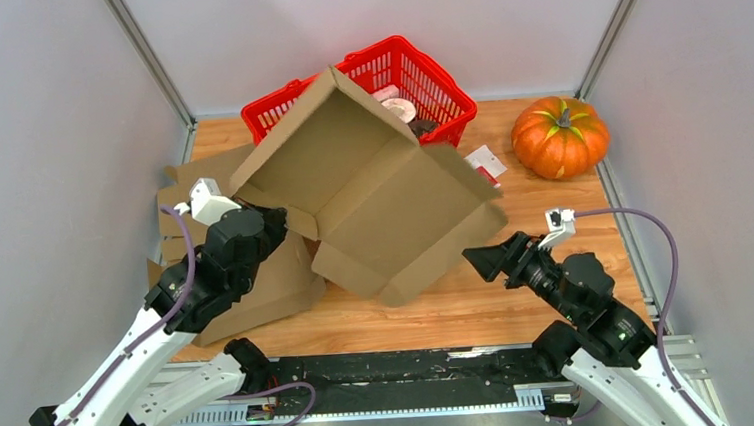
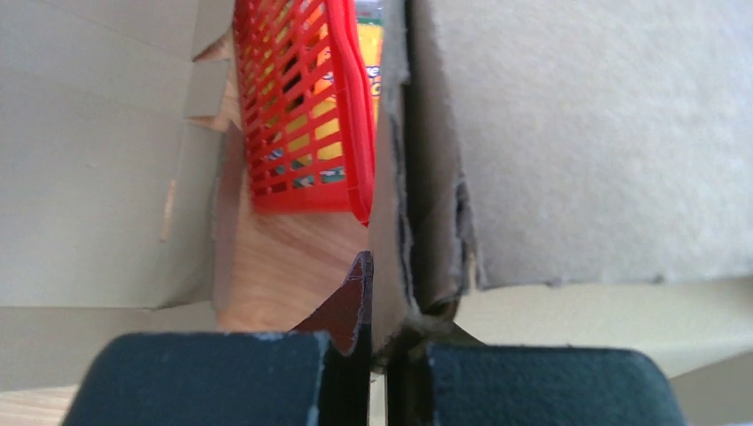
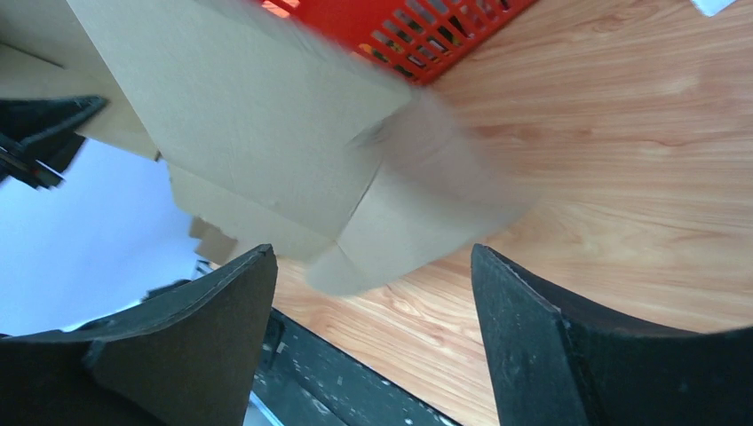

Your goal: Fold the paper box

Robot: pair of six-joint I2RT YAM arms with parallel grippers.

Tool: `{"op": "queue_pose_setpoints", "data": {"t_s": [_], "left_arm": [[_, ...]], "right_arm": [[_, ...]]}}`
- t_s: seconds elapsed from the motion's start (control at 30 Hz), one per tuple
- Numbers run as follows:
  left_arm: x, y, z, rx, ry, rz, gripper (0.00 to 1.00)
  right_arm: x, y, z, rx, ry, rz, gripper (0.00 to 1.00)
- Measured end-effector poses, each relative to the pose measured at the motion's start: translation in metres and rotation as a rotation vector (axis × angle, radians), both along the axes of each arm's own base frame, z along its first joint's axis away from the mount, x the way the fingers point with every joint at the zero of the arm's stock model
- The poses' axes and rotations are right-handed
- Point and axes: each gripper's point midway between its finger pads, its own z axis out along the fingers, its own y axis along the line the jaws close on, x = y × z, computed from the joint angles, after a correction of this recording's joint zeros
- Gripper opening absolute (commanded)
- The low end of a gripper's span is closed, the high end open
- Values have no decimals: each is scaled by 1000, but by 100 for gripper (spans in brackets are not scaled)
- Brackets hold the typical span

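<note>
One light, springy cardboard box (image 1: 372, 198) tilts half-open above the table (image 1: 564, 215), its left edge pinched in our left gripper (image 2: 377, 364), while our right gripper (image 1: 478, 258) gapes unladen beside the near right flap, which we judge floppy, so best gripped near its crease.

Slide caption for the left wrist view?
Left gripper shut on a flap of the paper box, red basket on the wooden table beyond.

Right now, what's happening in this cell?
The left fingers are shut on an edge of the paper box, holding it open and tilted over the table. The right fingers stand open, facing the box's near right corner, not closed on it. The lid is not closed yet.
</note>
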Motion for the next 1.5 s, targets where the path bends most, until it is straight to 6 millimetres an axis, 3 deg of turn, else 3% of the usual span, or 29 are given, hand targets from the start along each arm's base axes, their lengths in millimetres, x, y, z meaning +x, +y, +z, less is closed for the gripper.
{"op": "queue_pose_setpoints", "data": {"t_s": [0.13, 0.3, 0.5, 0.53, 0.6, 0.63, 0.73, 0.83, 0.87, 0.9, 0.97, 1.1, 1.27, 1.37, 1.5], "left_arm": [[1, -4, 5, -82, -8, 20, 0], [0, -5, 8, -120, -12, 24, 0], [0, -9, 13, -172, -17, 23, 0], [0, -9, 13, -182, -18, 22, 0], [-1, -9, 17, -211, -26, 27, 0], [-1, -9, 18, -227, -31, 30, 0], [-2, -9, 16, -275, -43, 39, 0], [-3, -8, 7, -294, -43, 46, 31], [-3, -9, 5, -296, -44, 46, 50], [-2, -9, 3, -295, -47, 43, 60], [-3, -13, 5, -298, -62, 10, 68], [-14, -24, 17, -218, -109, -147, 69], [-49, -40, 32, -65, -206, -452, 66], [-73, -42, 47, 6, -287, -600, 62], [-91, -36, 63, 98, -349, -688, 62]], "right_arm": [[9, -2, 8, 26, -19, -43, 96], [13, -10, 24, 49, -67, -90, 89], [20, 8, 31, 110, -134, -35, 62], [21, 12, 32, 116, -143, -20, 47], [21, 19, 37, 131, -168, 14, 30], [20, 22, 42, 140, -183, 30, 17], [19, 28, 58, 174, -226, 65, 0], [20, 30, 64, 178, -222, 68, 0], [20, 30, 65, 173, -210, 64, 0], [21, 29, 66, 169, -203, 59, 0], [21, 26, 70, 153, -176, 42, 0], [15, 14, 100, 112, -156, 16, 0], [-19, 7, 154, 18, -211, 131, 0], [-43, 3, 163, -57, -213, 226, 0], [-60, 2, 146, -213, -138, 344, 0]]}}
